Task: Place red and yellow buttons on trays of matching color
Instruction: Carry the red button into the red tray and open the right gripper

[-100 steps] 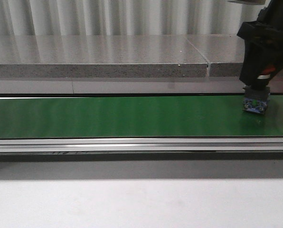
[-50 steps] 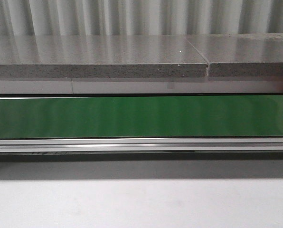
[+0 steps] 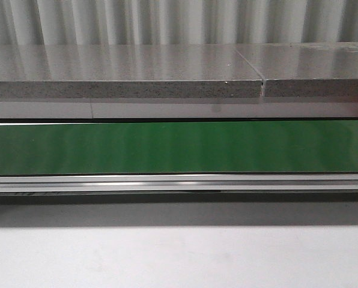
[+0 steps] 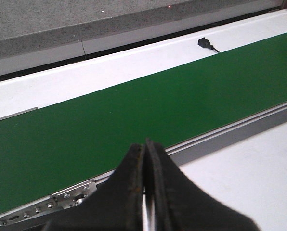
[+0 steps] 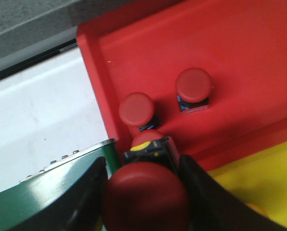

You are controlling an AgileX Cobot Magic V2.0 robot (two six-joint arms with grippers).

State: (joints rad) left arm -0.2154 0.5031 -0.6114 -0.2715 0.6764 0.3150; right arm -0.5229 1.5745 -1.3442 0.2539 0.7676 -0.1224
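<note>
The right gripper (image 5: 146, 192) gripped a red button (image 5: 146, 197) between its fingers (image 5: 88, 192), poised above the near rim of the red tray (image 5: 240, 43), where two more red buttons, one (image 5: 136, 109) close to the tray's side wall and another (image 5: 194, 86) further in, already stood upright. A yellow tray (image 5: 259, 178) lay just beside the red tray's near wall. The left gripper (image 4: 145, 192) hung empty with its fingers pressed together over the near edge of the green conveyor belt (image 3: 179, 147), which ran bare across the white tabletop (image 3: 179, 258) in the front view.
</note>
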